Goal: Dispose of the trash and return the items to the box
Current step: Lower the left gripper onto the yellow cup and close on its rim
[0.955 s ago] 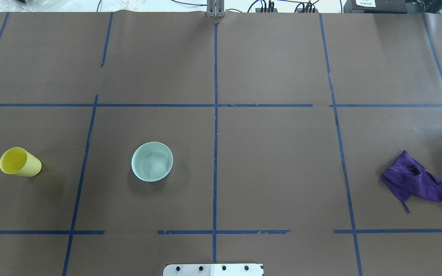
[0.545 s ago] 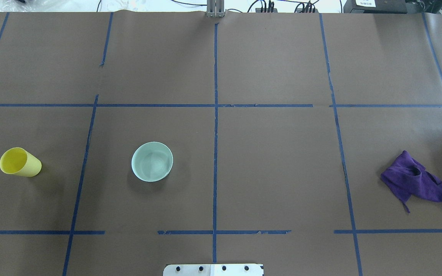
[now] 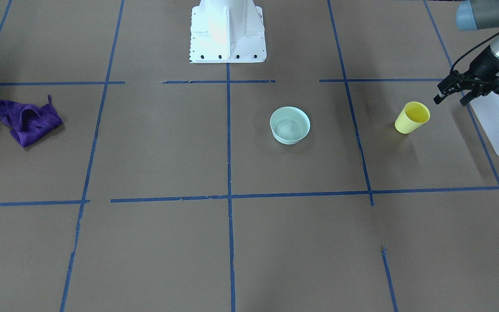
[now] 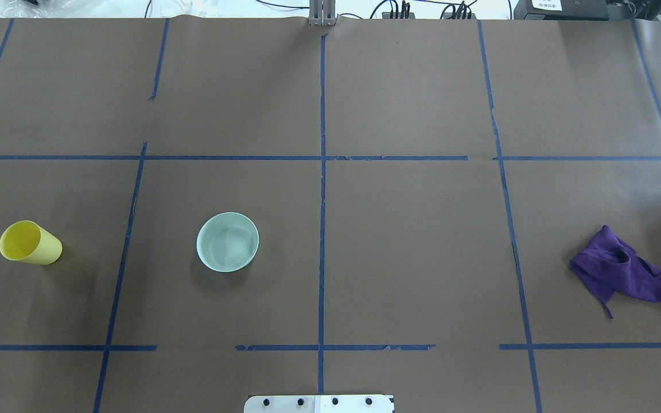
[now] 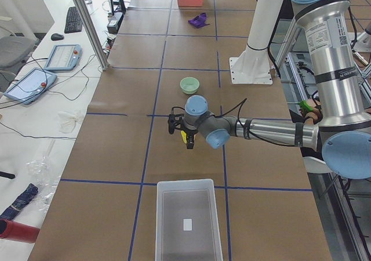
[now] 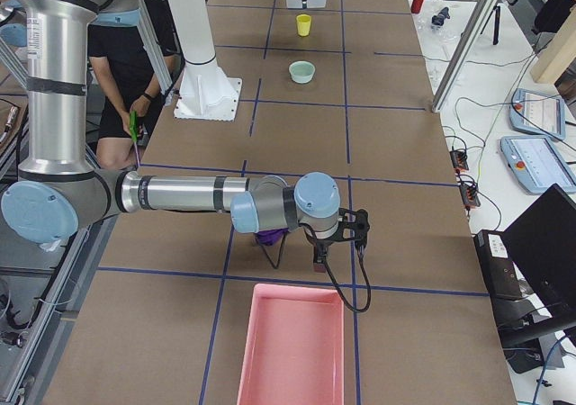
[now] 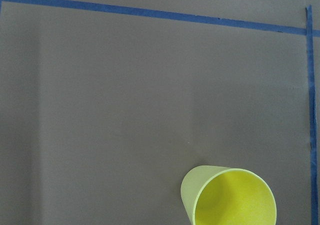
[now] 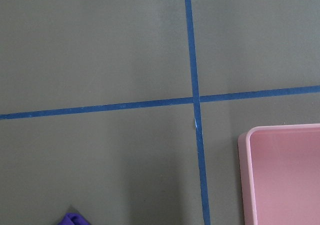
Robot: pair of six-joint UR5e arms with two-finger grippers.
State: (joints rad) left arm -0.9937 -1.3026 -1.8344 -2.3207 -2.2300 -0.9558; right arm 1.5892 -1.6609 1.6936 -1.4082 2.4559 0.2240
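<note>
**A:** Starting at the left end of the table (image 4: 411, 241), what is there?

**B:** One frosted box (image 5: 188, 220), with neither cup nor bowl in it. At its right-hand edge hangs the left gripper (image 3: 450, 99), its two fingers spread apart with nothing between them.

**A:** And the yellow cup (image 4: 30, 243)?

**B:** There is one, standing upright on the table with its mouth up, so its long axis is vertical. It lies just to the right of the fingers, toward the table's middle, and is not touching them. The box is on the gripper's other side. In the left wrist view the cup sits low and to the right, off centre.

**A:** Which gripper should take it?

**B:** The left, I judge. It is near the cup, while the right gripper (image 6: 337, 239) is well apart at the other end. The left would need to shift right and come down over the cup's rim.

**A:** Further right?

**B:** One mint bowl (image 4: 227, 241), upright, between the cup and the table's middle. Far right there is one crumpled purple cloth (image 4: 623, 271), and beyond it one pink tray (image 6: 292, 351).

**A:** And the right gripper's fingers?

**B:** It hovers between cloth and tray. Its fingers are apart.
</note>
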